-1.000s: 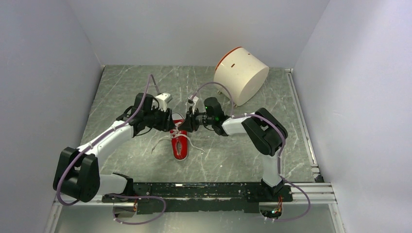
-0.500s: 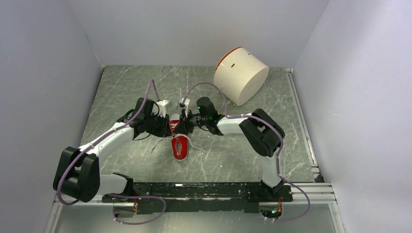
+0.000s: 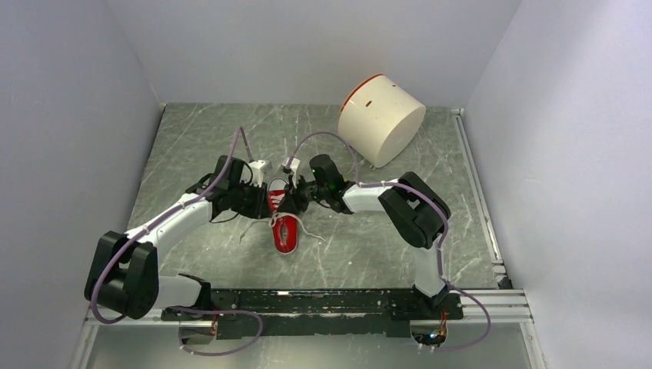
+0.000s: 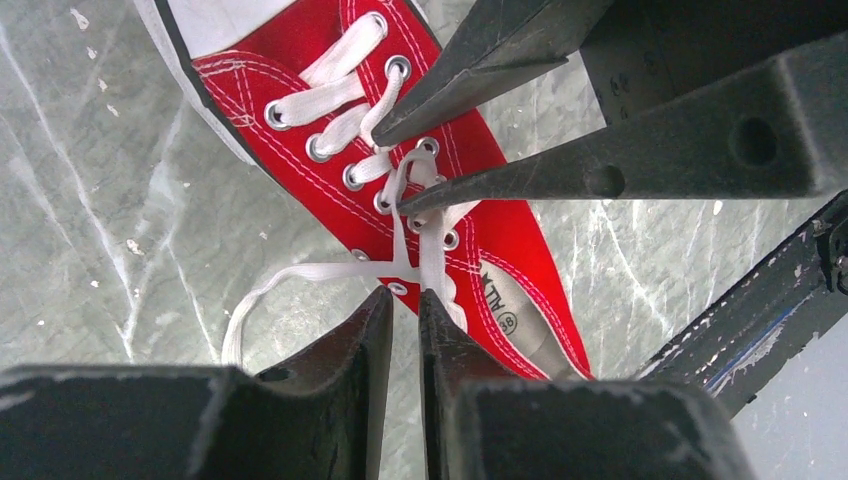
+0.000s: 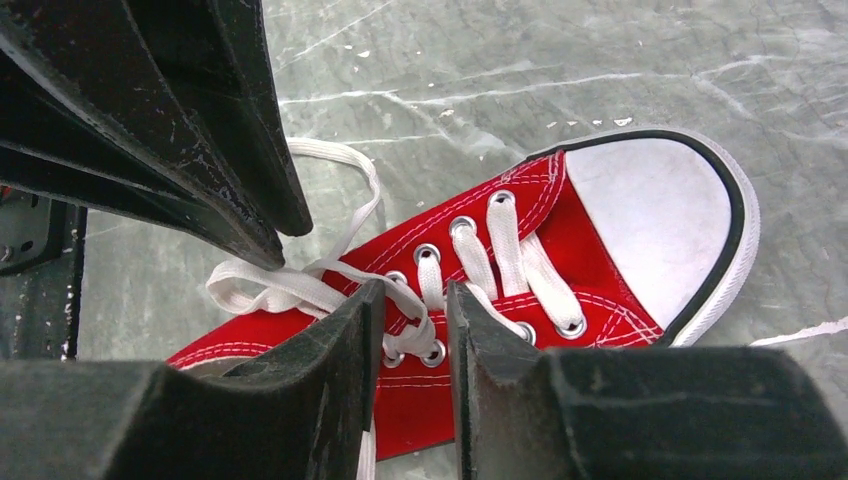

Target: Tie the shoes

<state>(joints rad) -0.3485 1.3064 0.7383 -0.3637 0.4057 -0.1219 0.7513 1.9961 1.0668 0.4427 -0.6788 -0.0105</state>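
Note:
The red sneaker (image 3: 283, 228) lies on the grey marbled table, toe away from the arm bases, white laces (image 4: 300, 272) loose, with ends trailing on both sides. My left gripper (image 3: 265, 201) hovers at its left; in the left wrist view (image 4: 402, 292) its jaws are drawn to a narrow slit, tips at the lace crossing over the shoe (image 4: 480, 230), with no lace seen between them. My right gripper (image 3: 291, 196) comes from the right. In the right wrist view (image 5: 415, 290) its jaws stand slightly apart around a lace loop (image 5: 410, 320) over the eyelets of the shoe (image 5: 610, 280).
A white cylinder with an orange rim (image 3: 380, 119) lies on its side at the back right. Grey walls close in the table on three sides. A black rail (image 3: 338, 300) runs along the near edge. The two grippers' fingers (image 4: 600, 170) nearly touch over the shoe.
Both grippers have dropped onto the shoe's lacing. The right arm has shifted left. The shoe has stayed in place.

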